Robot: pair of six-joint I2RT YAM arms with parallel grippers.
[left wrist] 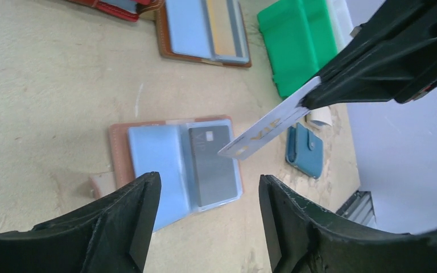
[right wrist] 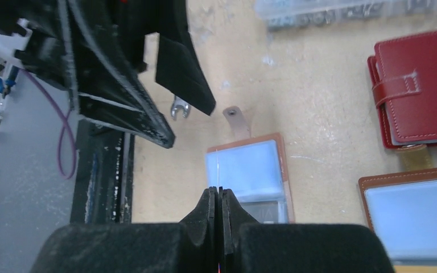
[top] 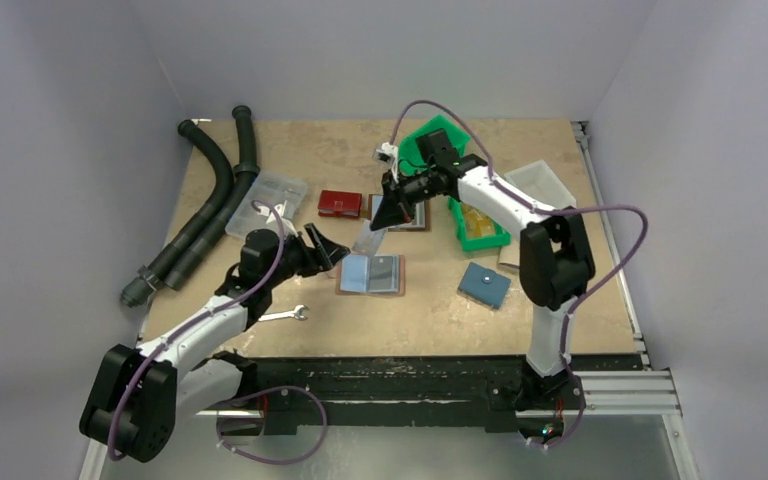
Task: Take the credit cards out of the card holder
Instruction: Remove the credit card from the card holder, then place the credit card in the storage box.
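Left wrist view: the thin, silvery plastic card (left wrist: 267,129) hangs tilted in the air, one end clamped in your right end effector (left wrist: 313,98). A dark grey card (left wrist: 213,166) sits in the open brown leather holder (left wrist: 148,156) with glossy light-blue pockets, flat on the beige worktop (left wrist: 45,114). Your left end effector (left wrist: 207,196) hovers wide open, empty, probably to steady it.
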